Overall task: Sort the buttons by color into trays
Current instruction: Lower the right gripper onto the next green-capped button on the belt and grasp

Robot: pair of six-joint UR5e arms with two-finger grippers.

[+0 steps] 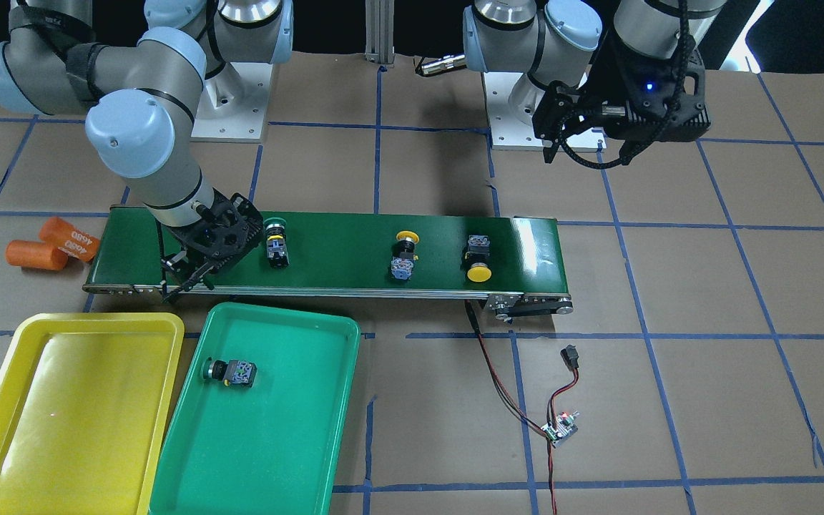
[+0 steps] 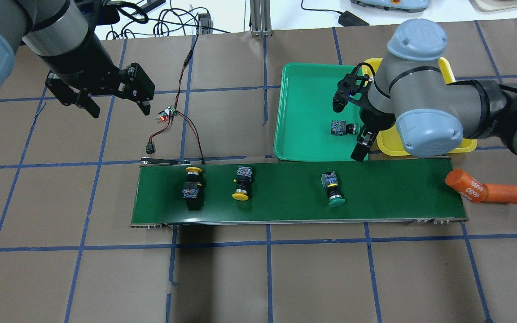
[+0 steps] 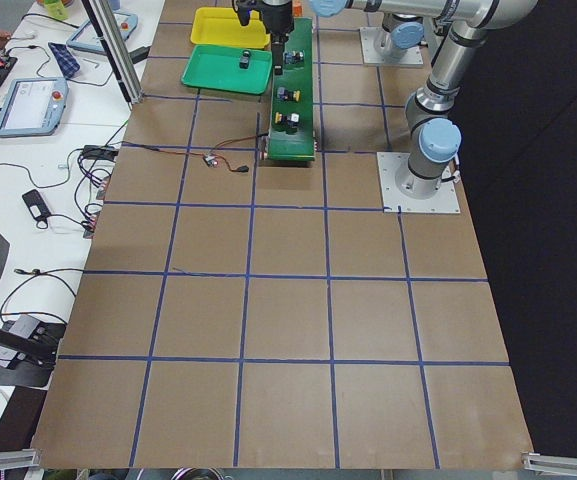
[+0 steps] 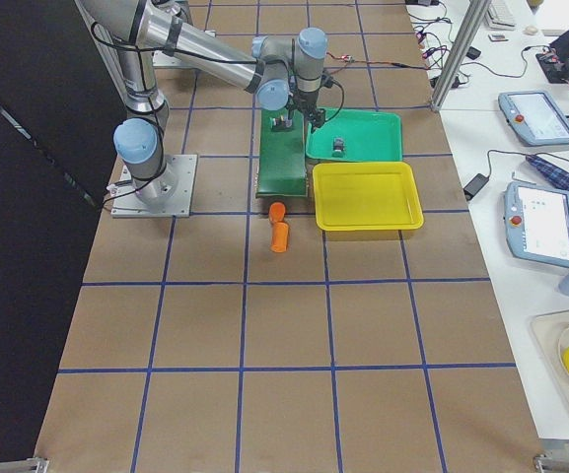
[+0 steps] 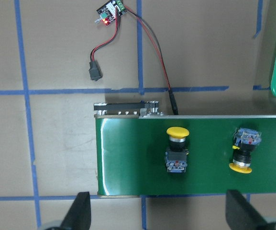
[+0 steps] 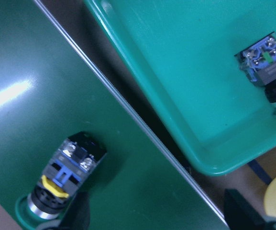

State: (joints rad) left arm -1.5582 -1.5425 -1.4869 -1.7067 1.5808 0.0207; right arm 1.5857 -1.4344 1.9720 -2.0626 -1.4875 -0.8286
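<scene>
One green-capped button (image 1: 276,243) (image 2: 332,188) and two yellow-capped buttons (image 1: 405,257) (image 1: 478,259) lie on the dark-green belt (image 2: 285,202). A second green-capped button (image 1: 232,372) (image 2: 343,128) lies in the green tray (image 1: 276,458) (image 2: 303,112). The yellow tray (image 1: 76,415) next to it holds nothing. My right gripper (image 2: 352,124) (image 1: 183,275) is open and empty, over the belt's edge by the green tray. Its wrist view shows both green buttons (image 6: 63,177) (image 6: 269,67). My left gripper (image 2: 110,101) (image 1: 569,139) is open and empty, high beyond the belt's other end. Its wrist view shows the yellow buttons (image 5: 177,148) (image 5: 243,151).
Two orange cylinders (image 1: 54,243) (image 2: 483,190) lie off the belt's end near the trays. A small circuit board (image 1: 558,429) (image 2: 167,114) with red and black wires lies on the brown table by the belt's other end.
</scene>
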